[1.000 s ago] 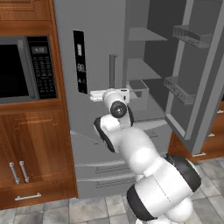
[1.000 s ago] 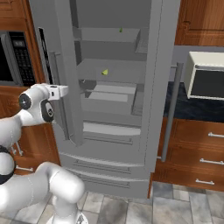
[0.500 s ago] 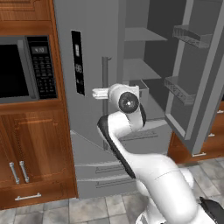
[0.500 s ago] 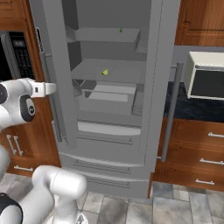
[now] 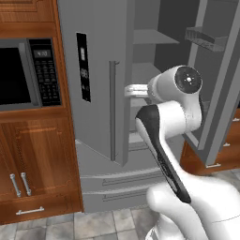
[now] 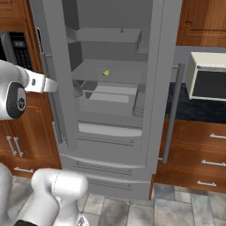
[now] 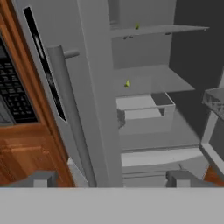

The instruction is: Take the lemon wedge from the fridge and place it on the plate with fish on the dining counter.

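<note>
The fridge (image 6: 167, 66) stands with both doors swung open. On its middle shelf lies the lemon wedge (image 6: 106, 73), a tiny yellow piece, also seen in the hand view (image 7: 127, 83). My gripper (image 7: 113, 178) is open with nothing between its fingers. It hovers outside the fridge by the left door (image 7: 98, 109), well short of the wedge. In the base views the gripper (image 6: 50, 85) (image 5: 130, 90) sits level with the middle shelf, beside the left door's outer edge. The plate and the dining counter are out of view.
A small green item (image 6: 122, 30) rests on the upper shelf. The left door's bar handle (image 7: 65, 100) is close on my left. A black microwave (image 5: 28, 75) sits in wooden cabinets left of the fridge. A white oven (image 6: 206, 79) stands on a dark countertop at right.
The gripper let go of the left door's handle, opened wide and drew back a little. The arm's elbow lifted, and the left door stands further open.
</note>
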{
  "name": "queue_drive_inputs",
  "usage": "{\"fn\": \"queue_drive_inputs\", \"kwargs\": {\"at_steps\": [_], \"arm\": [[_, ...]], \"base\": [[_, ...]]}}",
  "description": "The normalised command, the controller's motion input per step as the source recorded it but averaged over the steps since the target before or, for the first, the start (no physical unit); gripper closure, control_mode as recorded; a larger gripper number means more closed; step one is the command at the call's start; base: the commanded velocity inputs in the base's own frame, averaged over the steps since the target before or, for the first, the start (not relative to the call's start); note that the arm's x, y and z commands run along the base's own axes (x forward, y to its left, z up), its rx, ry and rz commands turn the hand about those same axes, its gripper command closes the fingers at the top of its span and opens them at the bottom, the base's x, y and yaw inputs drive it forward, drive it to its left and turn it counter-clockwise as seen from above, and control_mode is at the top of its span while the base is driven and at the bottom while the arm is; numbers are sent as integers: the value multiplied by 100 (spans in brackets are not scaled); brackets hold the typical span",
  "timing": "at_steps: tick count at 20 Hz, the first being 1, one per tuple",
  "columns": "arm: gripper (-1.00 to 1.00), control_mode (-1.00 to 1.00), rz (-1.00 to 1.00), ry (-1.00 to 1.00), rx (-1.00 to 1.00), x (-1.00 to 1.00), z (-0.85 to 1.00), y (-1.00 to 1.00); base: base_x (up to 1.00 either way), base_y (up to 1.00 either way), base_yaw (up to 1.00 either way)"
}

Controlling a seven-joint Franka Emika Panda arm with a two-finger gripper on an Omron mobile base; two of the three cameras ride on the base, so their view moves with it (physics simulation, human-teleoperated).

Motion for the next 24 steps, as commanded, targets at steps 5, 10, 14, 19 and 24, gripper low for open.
{"fn": "queue_drive_inputs", "kwargs": {"at_steps": [5, 10, 14, 19, 24], "arm": [[-100, -100, 0, 8, 7, -100, 16, -100], [-100, -100, 11, -16, 8, -24, -1, -98], [-100, -100, 20, -17, 15, 10, -3, -64], [-100, -100, 7, 1, 17, 41, 20, -24], [-100, -100, -4, 11, 0, 51, 1, 11]], "base": [[0, 0, 0], [0, 0, 0], [0, 0, 0], [0, 0, 0], [0, 0, 0]]}}
